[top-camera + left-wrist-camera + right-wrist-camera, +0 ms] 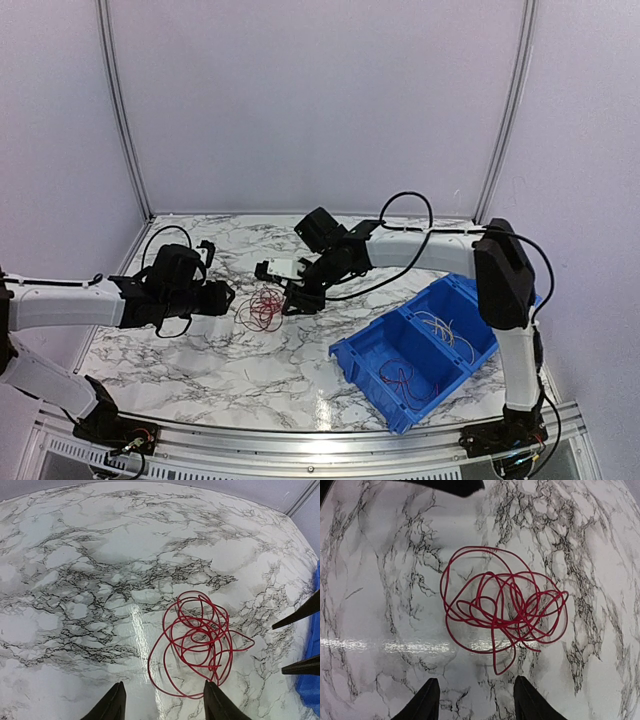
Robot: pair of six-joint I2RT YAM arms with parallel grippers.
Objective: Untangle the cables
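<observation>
My right gripper (476, 680) hangs open and empty just short of the red cable tangle (510, 600), which lies flat on the counter (380, 580) midway between the far and near edges, left of centre, with my left gripper (165, 685), also open and empty, just at its opposite side. If I pinch several crossed loops at once and pull, I would likely tighten the knot. The thin wire could also slip free, or my two grippers could bump.
</observation>
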